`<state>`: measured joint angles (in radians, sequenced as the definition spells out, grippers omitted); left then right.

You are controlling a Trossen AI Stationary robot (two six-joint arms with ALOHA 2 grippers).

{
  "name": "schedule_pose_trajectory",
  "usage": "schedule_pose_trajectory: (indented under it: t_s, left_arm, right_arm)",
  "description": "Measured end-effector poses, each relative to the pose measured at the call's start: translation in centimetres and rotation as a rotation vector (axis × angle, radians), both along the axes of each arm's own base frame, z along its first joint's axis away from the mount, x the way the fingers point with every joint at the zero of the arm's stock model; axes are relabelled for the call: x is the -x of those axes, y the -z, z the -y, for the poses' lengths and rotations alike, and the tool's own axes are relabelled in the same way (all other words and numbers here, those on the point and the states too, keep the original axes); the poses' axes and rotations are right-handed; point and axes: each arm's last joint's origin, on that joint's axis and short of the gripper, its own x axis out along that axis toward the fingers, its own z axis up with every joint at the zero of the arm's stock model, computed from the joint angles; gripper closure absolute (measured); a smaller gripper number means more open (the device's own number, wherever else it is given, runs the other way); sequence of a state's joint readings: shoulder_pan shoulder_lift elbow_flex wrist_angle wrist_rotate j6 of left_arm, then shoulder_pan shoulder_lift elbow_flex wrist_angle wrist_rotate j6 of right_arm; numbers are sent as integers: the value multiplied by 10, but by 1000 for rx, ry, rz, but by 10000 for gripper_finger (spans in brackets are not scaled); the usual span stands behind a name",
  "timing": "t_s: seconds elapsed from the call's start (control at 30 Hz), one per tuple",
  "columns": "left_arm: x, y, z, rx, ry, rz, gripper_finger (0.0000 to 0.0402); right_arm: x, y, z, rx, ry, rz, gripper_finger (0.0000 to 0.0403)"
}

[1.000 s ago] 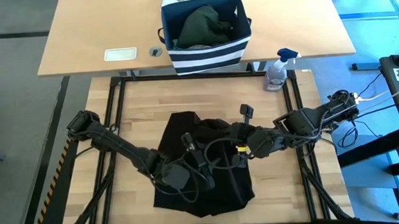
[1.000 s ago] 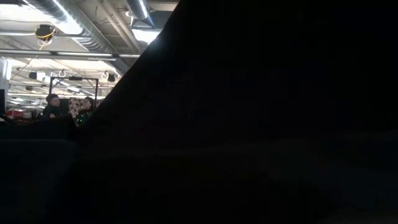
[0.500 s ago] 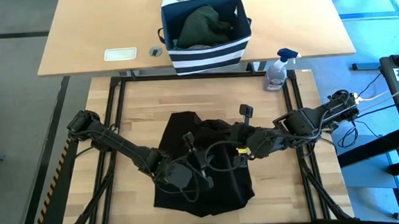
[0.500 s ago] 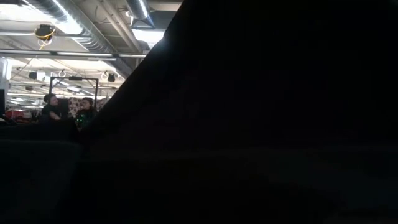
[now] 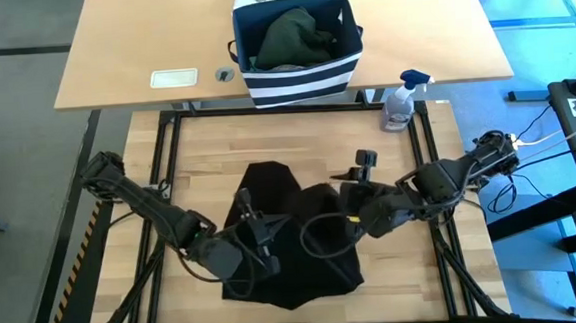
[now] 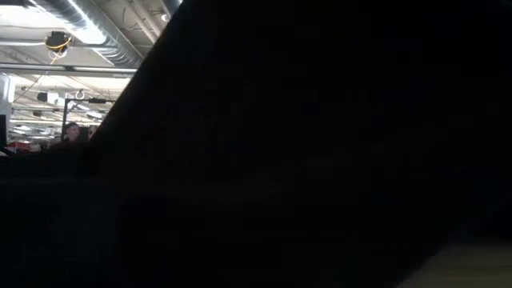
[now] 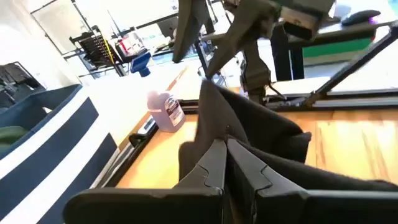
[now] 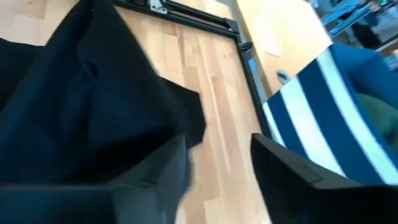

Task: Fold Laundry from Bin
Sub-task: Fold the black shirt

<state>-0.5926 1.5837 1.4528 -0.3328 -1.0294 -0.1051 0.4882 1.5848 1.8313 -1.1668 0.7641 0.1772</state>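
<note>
The left gripper point(image 7: 225, 163) has its jaws pressed together on a fold of the crumpled black cloth garment point(image 5: 303, 246), which lies at the middle of the wooden table point(image 5: 207, 146), toward its near edge. The right gripper point(image 8: 214, 165) hovers over the garment's right side, jaws apart, gripping nothing. The navy white-striped fabric bin point(image 5: 298, 81) stands beyond the far edge.
</note>
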Motion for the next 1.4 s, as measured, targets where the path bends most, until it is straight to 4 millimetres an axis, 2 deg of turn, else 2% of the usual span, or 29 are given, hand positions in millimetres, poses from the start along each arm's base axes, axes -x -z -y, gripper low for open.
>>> schedule_pose_trajectory:
  t_s: [0.17, 0.3, 0.47, 0.67, 0.83, 1.0, 1.23, 1.4]
  left_arm:
    - [14, -9, -3, 17, 6, -5, 401]
    - [23, -13, -8, 31, -2, -20, 401]
    - [27, -12, -10, 40, 16, -49, 401]
    - [27, -11, -9, 58, 60, -75, 401]
    - [28, -11, -9, 72, 88, -85, 401]
    - [31, -14, -9, 86, 112, -86, 401]
    - [45, -30, -13, 108, 116, -30, 402]
    - [51, -38, -18, 114, 102, 2, 402]
  right_arm:
    - [9, 3, -12, -25, -5, -19, 169]
    - [16, 22, -32, -44, -36, -67, 158]
    - [27, 72, -59, -21, -60, -113, 162]
    - [36, 148, -85, -23, -138, -71, 164]
    - [44, 197, -81, -17, -140, -57, 164]
    - [48, 228, -70, 22, -159, -80, 164]
    - [49, 252, -65, 86, -200, -136, 164]
    - [35, 265, -66, 175, -215, -113, 164]
